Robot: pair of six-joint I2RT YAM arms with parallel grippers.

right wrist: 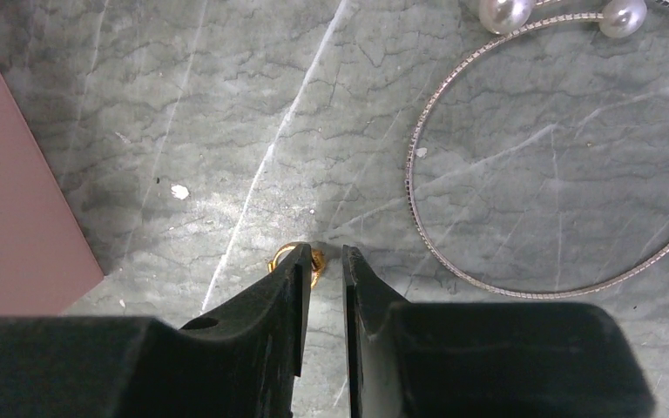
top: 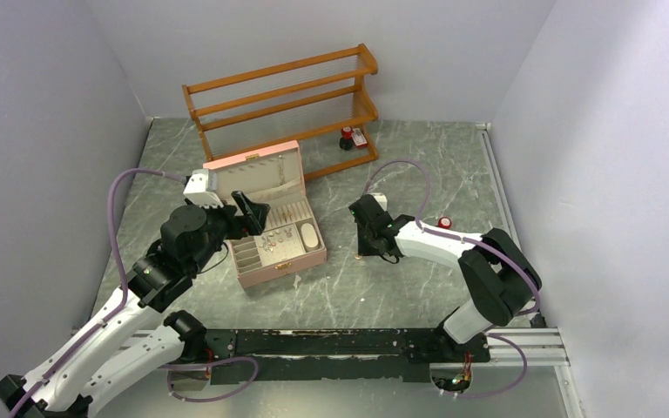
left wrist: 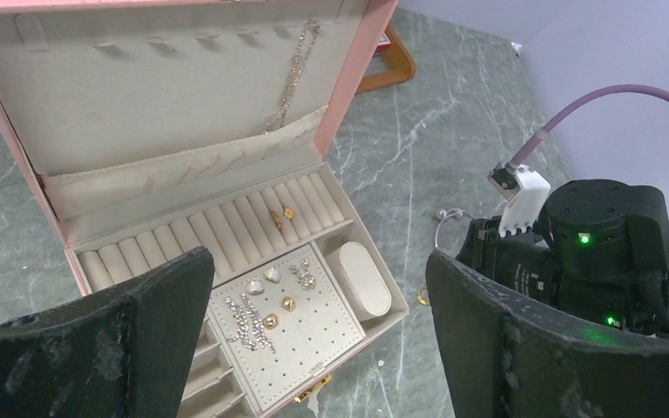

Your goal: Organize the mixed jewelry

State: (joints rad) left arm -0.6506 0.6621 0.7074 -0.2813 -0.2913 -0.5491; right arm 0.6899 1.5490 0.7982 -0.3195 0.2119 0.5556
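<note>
The pink box [top: 289,265] stands open left of centre. In the left wrist view its earring panel [left wrist: 314,340] holds several gold, pearl and crystal earrings [left wrist: 270,277], two gold rings [left wrist: 280,215] sit in the ring rolls, and a chain [left wrist: 292,74] hangs in the lid. My left gripper [left wrist: 318,261] hovers wide open and empty above the box [top: 248,213]. My right gripper [right wrist: 326,252] is down at the table, jaws a narrow gap apart, with a small gold ring [right wrist: 280,257] at the left fingertip, partly hidden by it. A silver pearl-ended bangle [right wrist: 411,174] lies just right of it.
A wooden rack [top: 283,96] stands at the back with a red-capped black bottle and a small red-and-white box by its right end. Another red cap [top: 444,223] lies beside the right arm. Grey walls close in on both sides. The ring [left wrist: 422,295] and bangle [left wrist: 440,228] lie right of the box.
</note>
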